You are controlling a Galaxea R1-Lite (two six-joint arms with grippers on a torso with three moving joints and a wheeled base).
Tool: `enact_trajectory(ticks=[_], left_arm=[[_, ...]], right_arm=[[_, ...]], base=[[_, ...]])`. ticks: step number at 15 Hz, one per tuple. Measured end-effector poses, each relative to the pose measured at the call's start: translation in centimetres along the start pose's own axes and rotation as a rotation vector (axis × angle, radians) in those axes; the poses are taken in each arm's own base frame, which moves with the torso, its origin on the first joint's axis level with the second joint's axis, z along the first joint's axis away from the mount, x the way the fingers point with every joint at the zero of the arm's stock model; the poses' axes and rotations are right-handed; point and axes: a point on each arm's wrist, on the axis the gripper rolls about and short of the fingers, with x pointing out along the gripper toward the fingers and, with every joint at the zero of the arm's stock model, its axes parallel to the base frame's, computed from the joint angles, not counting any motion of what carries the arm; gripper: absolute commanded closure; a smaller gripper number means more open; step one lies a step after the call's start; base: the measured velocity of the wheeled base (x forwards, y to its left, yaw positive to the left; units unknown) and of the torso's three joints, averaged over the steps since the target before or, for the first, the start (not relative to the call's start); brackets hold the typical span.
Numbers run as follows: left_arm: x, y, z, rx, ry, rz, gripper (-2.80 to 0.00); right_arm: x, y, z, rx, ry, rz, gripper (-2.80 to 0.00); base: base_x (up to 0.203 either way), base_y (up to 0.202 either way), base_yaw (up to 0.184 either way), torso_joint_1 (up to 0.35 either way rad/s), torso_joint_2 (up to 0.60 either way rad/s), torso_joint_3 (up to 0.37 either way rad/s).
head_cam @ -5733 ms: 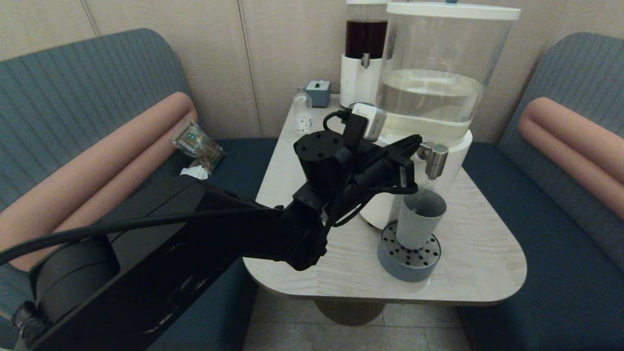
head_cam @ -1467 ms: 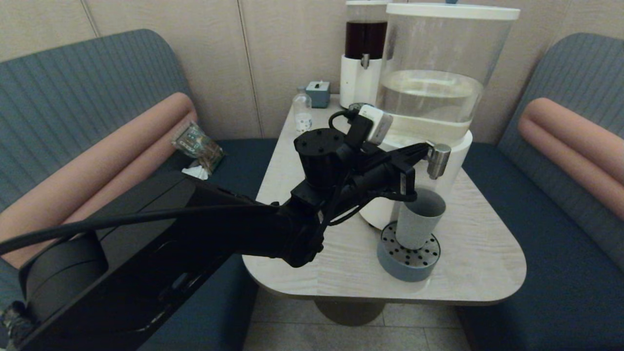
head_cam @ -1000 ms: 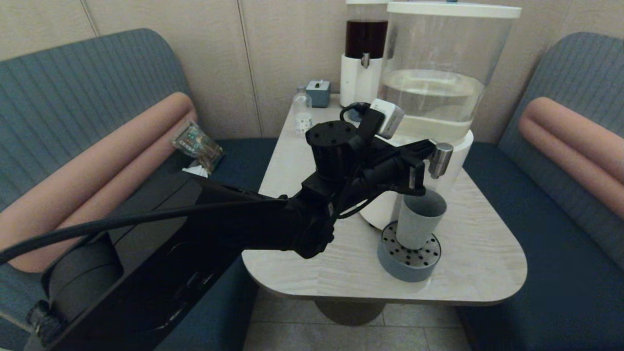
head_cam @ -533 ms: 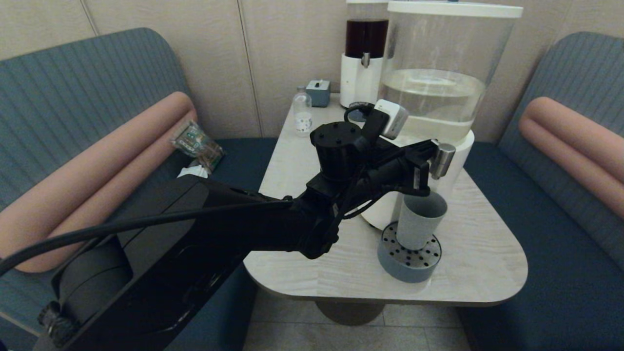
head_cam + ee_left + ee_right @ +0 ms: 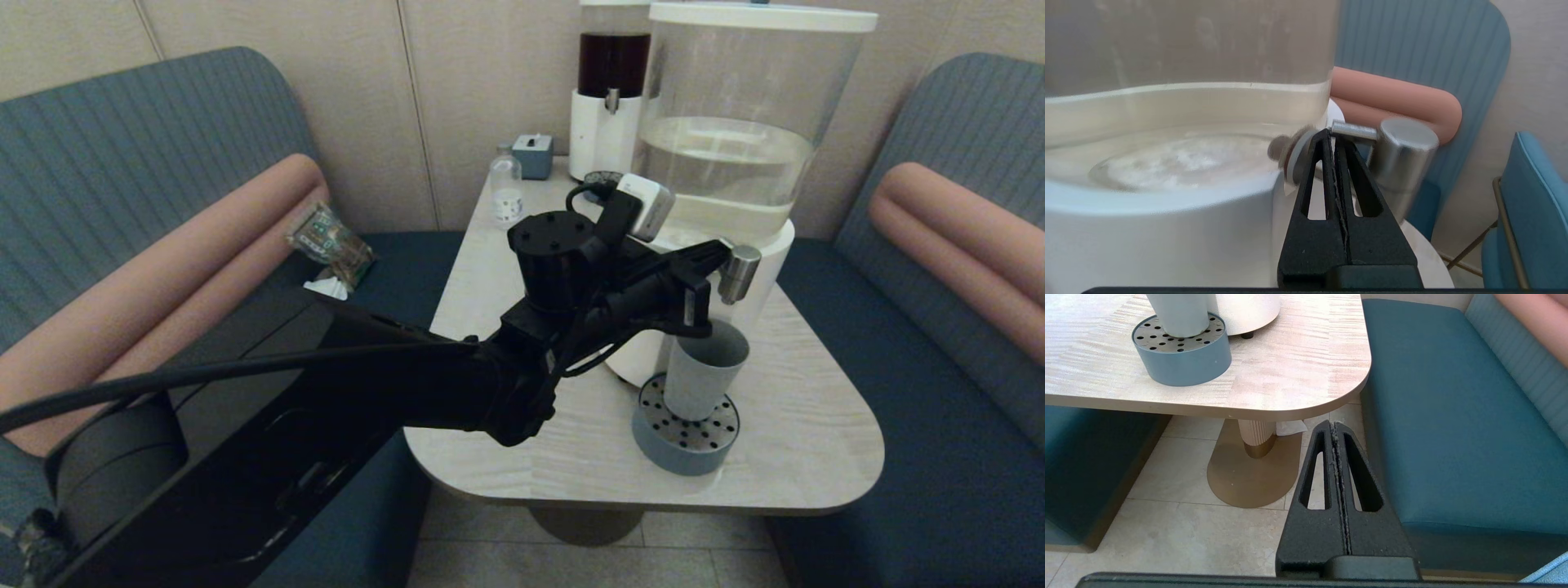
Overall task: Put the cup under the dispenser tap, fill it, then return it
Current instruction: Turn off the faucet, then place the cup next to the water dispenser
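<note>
The grey-blue cup [image 5: 706, 367] stands upright on the round perforated drip tray [image 5: 686, 433], directly beneath the steel dispenser tap [image 5: 739, 273]. My left gripper [image 5: 720, 247] is shut with nothing between its fingers. Its tips rest against the thin stem behind the tap's spout [image 5: 1402, 157], above the cup's rim. In the left wrist view the left gripper [image 5: 1331, 132] meets that stem [image 5: 1355, 130] beside the clear tank [image 5: 1188, 102]. The right gripper [image 5: 1334, 424] is shut and empty, hanging low over the floor beside the table; the cup [image 5: 1177, 312] shows only at the view's edge.
A dark-red-liquid dispenser [image 5: 612, 90], a small clear bottle [image 5: 506, 189] and a small grey-blue box [image 5: 532, 155] stand at the table's far side. Benches flank the table [image 5: 808, 425]. A snack packet [image 5: 331, 243] lies on the left bench.
My left arm swung right until the shut tips reached the tap's stem, then eased slightly back left in the last half second. The cup stayed on the tray.
</note>
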Motion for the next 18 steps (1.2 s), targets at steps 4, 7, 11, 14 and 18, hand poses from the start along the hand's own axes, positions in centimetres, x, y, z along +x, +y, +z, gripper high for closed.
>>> enact_trajectory(ticks=[4,7,11,14,18], left_arm=[[-1.6,-0.5,0.2,-0.008,0.025,0.001,0.0],[-3.3,-0.9,0.4,-0.021,0.065,0.023,0.0],[-6.7,-1.8,1.0,-0.03,0.095,0.074,0.0],[-10.4,-2.5,0.5,-0.036,0.136,0.13,0.0],[-14.4,-3.5,0.5,-0.034,0.127,0.152,-2.8]], right_arm=[[0.0,0.0,0.0,0.0,0.0,0.001,0.0],[0.0,0.0,0.0,0.0,0.0,0.0,0.0],[0.0,0.0,0.0,0.0,0.0,0.0,0.0],[0.0,0.0,0.0,0.0,0.0,0.0,0.0],[0.0,0.0,0.0,0.0,0.0,0.0,0.0]], base=[[0.0,0.0,0.0,0.0,0.0,0.0],[0.0,0.0,0.0,0.0,0.0,0.0],[0.0,0.0,0.0,0.0,0.0,0.0],[0.0,0.0,0.0,0.0,0.0,0.0],[0.0,0.0,0.0,0.0,0.0,0.0]])
